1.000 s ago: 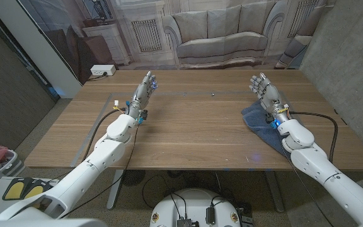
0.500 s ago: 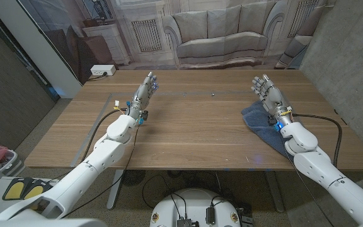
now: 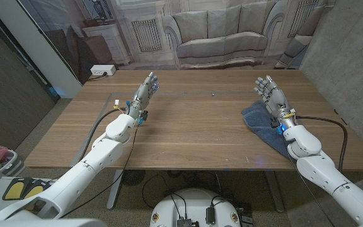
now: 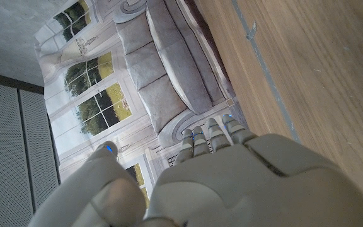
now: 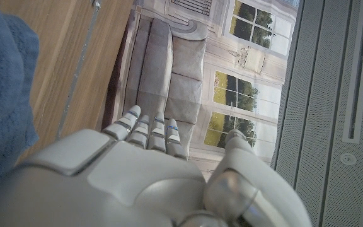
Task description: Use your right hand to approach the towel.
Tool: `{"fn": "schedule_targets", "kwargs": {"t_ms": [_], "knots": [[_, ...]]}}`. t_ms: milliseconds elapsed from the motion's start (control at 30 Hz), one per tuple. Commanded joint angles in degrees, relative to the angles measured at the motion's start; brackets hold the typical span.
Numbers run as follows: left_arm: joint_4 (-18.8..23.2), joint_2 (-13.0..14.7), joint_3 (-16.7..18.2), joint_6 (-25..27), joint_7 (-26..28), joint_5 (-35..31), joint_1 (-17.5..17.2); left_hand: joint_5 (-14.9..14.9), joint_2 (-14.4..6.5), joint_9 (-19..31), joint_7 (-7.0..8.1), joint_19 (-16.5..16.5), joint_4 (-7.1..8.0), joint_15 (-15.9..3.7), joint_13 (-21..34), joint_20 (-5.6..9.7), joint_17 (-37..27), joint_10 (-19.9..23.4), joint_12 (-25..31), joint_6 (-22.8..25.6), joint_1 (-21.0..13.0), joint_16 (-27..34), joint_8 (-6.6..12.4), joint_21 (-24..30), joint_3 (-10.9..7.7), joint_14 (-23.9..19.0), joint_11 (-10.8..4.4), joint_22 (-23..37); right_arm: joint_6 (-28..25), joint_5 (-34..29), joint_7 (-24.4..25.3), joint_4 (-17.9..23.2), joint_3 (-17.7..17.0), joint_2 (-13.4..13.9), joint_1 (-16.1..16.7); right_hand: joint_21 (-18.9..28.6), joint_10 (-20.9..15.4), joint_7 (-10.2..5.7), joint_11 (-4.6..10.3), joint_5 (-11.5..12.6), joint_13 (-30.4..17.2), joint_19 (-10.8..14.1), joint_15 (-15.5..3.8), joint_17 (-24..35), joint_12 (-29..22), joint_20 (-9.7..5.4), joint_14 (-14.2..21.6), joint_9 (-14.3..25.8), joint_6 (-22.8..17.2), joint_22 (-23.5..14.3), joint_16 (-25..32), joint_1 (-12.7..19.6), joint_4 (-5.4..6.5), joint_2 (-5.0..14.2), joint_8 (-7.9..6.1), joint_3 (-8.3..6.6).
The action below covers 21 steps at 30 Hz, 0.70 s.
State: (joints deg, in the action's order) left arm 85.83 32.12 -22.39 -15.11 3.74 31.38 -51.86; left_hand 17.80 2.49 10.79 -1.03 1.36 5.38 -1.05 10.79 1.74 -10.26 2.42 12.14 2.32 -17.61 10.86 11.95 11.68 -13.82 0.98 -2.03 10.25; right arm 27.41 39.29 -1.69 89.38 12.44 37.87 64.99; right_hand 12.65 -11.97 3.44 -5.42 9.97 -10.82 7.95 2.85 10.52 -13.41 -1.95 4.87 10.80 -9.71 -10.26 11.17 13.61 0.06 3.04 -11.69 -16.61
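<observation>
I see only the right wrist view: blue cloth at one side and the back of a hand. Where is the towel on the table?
Observer: In the head view, the towel lies near the table's right front corner.
Operator: Is the right hand over it?
Observer: The right hand is above the towel's far edge, fingers spread, holding nothing.
Operator: And the left hand?
Observer: The left hand is at the far left of the table, open, well apart from the towel.
</observation>
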Motion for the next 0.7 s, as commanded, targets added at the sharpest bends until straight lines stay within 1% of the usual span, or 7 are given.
{"fn": "schedule_targets", "kwargs": {"t_ms": [33,167,367,467,533,567,700], "knots": [[-2.36,-1.04,-1.03,0.35,-2.0,0.26,2.19,0.22,-0.05,0.16,0.04,-0.33,-0.23,0.09,0.17,2.52,-0.23,0.66,0.21,0.59,-0.58,0.27,0.3,0.35,-0.04,-0.57,-0.18,0.13,1.21,-1.57,2.84,3.58,-2.62,1.76,4.1,-0.11,-0.44,-0.05,-0.15,0.17,-0.11,0.57,-0.11,0.12,-0.18,0.14,0.44,0.1,-0.79,-0.21,0.11,0.23,-0.24,0.16,-0.27,-0.26],[-3.46,-1.58,-1.58,0.2,-2.48,-0.04,2.98,0.21,-0.07,0.16,0.08,-0.35,-0.23,0.15,0.17,2.54,-0.23,0.75,0.22,0.64,-0.6,0.27,0.29,0.34,0.0,-0.64,-0.26,0.13,1.15,-1.67,3.13,4.09,-3.08,2.25,4.86,-0.13,-0.51,-0.07,-0.08,0.17,-0.11,0.61,-0.11,0.12,-0.19,0.15,0.52,0.1,-0.84,-0.21,0.1,0.24,-0.28,0.17,-0.26,-0.25],[-4.5,-2.32,-1.52,-0.82,-2.6,0.19,3.12,0.19,-0.12,0.17,0.13,-0.33,-0.25,0.12,0.17,2.49,-0.23,0.84,0.21,0.76,-0.67,0.25,0.29,0.31,0.04,-0.69,-0.14,0.14,0.08,-1.85,3.49,5.36,-3.64,3.48,5.72,-0.16,-0.64,-0.14,-0.12,0.17,-0.11,0.66,-0.15,0.11,-0.21,0.17,0.6,0.1,-0.9,-0.21,0.08,0.26,-0.35,0.19,-0.24,-0.25],[-4.77,-2.23,-1.57,-1.01,-2.89,0.16,3.08,0.18,-0.13,0.17,0.11,-0.34,-0.26,0.15,0.17,2.47,-0.23,0.84,0.19,0.81,-0.69,0.24,0.28,0.3,0.07,-0.7,-0.29,0.14,0.33,-2.06,3.34,6.32,-4.32,4.44,7.06,-0.18,-0.67,-0.19,-0.11,0.17,-0.11,0.67,-0.18,0.11,-0.21,0.19,0.64,0.11,-0.96,-0.21,0.07,0.25,-0.37,0.17,-0.24,-0.23],[-4.66,-2.05,-1.6,-1.1,-2.88,-0.08,2.98,0.18,-0.14,0.17,0.13,-0.34,-0.26,0.18,0.17,2.47,-0.24,0.92,0.21,0.82,-0.7,0.23,0.28,0.29,0.08,-0.71,-0.35,0.14,0.26,-2.11,3.38,6.61,-4.48,4.64,7.33,-0.19,-0.74,-0.22,-0.11,0.16,-0.12,0.69,-0.19,0.12,-0.23,0.23,0.65,0.11,-0.98,-0.21,0.06,0.24,-0.39,0.16,-0.23,-0.22],[-4.07,-1.83,-1.44,-0.96,-2.45,-0.1,2.53,0.17,-0.15,0.17,0.13,-0.34,-0.26,0.21,0.17,2.47,-0.24,0.99,0.23,0.83,-0.71,0.24,0.27,0.29,0.1,-0.74,-0.26,0.14,-0.04,-1.93,3.43,7.2,-4.81,5.08,7.84,-0.19,-0.78,-0.22,-0.14,0.17,-0.12,0.71,-0.22,0.11,-0.24,0.22,0.68,0.11,-0.99,-0.21,0.06,0.25,-0.4,0.17,-0.23,-0.22],[-4.19,-1.74,-1.24,-1.36,-2.61,0.03,2.34,0.16,-0.17,0.17,0.11,-0.34,-0.26,0.21,0.17,2.45,-0.24,1.05,0.23,0.9,-0.72,0.23,0.28,0.28,0.13,-0.78,-0.12,0.14,0.27,-2.84,3.95,7.98,-5.51,5.74,8.88,-0.22,-0.96,-0.31,-0.17,0.17,-0.12,0.76,-0.22,0.11,-0.29,0.21,0.81,0.11,-1.02,-0.22,0.07,0.27,-0.44,0.19,-0.2,-0.22]]}}
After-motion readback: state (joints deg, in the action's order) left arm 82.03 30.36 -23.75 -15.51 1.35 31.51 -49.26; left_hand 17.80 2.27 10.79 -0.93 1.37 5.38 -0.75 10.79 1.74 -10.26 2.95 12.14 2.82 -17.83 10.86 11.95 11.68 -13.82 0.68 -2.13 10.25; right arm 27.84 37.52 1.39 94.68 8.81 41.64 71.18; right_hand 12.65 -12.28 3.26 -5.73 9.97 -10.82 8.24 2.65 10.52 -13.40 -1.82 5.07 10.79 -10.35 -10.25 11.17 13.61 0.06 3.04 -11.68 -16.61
